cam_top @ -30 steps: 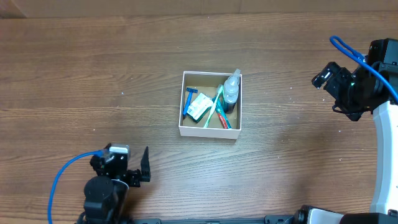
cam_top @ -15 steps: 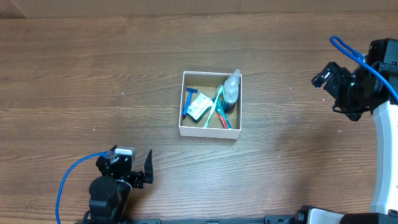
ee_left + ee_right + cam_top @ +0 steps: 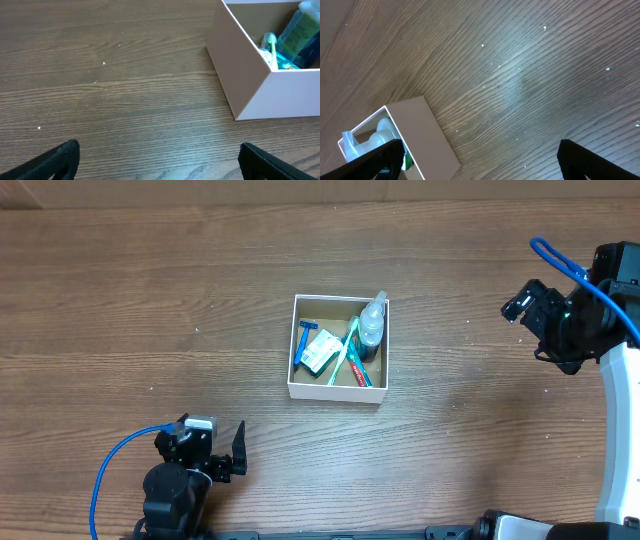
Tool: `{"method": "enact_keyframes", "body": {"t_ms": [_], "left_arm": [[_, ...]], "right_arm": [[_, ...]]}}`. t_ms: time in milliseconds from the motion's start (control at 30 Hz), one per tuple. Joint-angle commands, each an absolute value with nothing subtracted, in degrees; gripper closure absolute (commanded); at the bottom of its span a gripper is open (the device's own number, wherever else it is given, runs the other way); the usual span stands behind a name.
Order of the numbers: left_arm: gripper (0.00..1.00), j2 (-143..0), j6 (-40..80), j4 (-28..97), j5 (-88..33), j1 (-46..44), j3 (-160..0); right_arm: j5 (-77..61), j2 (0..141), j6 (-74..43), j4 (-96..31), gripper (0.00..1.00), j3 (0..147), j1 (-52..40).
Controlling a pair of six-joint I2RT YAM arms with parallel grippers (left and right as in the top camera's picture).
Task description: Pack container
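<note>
The container [image 3: 337, 391] is a square white-walled box with a brown inside, at the middle of the table. In it lie a blue razor [image 3: 303, 340], a white packet [image 3: 319, 353], a teal toothbrush [image 3: 347, 350] and a clear bottle [image 3: 372, 321]. It also shows in the left wrist view [image 3: 240, 65] and the right wrist view [image 3: 427, 137]. My left gripper [image 3: 232, 455] is open and empty at the front left, well away from the box. My right gripper [image 3: 528, 305] is open and empty at the far right, raised above the table.
The table is brown wood grain [image 3: 150, 320]. A blue cable [image 3: 105, 470] loops beside the left arm, and another [image 3: 560, 265] runs over the right arm. The white right arm base [image 3: 620, 440] stands at the right edge.
The left arm has shifted a little toward the front of the table since one second ago, then held still. The right arm and the box contents have not moved.
</note>
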State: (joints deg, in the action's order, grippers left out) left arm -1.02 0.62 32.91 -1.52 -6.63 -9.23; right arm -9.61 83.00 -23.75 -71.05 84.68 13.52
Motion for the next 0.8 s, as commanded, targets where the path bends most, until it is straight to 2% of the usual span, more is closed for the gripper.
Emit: {"method": "enact_keyframes", "body": {"t_ms": [0, 133, 300, 500, 600, 767], "left_arm": [[0.0, -0.2, 0.4, 32.6, -2.4, -6.3, -8.6], [0.0, -0.2, 0.4, 32.6, -2.4, -6.3, -8.6], [0.0, -0.2, 0.4, 32.6, -2.4, -6.3, -8.6], [0.0, -0.2, 0.4, 32.6, -2.4, -6.3, -8.6], [0.0, -0.2, 0.4, 32.6, -2.4, -6.3, -8.6], [0.0, -0.2, 0.4, 32.6, -2.4, -6.3, -8.6]], "right_arm": [[-1.7, 83.1, -23.8, -69.4, 0.0, 85.0, 13.7], [2.0, 80.8, -23.8, -68.3, 0.0, 85.0, 13.6], [5.9, 71.3, -23.8, -67.7, 0.0, 84.9, 11.5], [15.6, 57.8, -23.6, -58.7, 0.0, 79.9, 8.4], [14.2, 50.0, -23.6, -52.1, 0.0, 71.0, 8.1], [13.1, 35.4, -23.6, -40.2, 0.0, 47.9, 7.3]]}}
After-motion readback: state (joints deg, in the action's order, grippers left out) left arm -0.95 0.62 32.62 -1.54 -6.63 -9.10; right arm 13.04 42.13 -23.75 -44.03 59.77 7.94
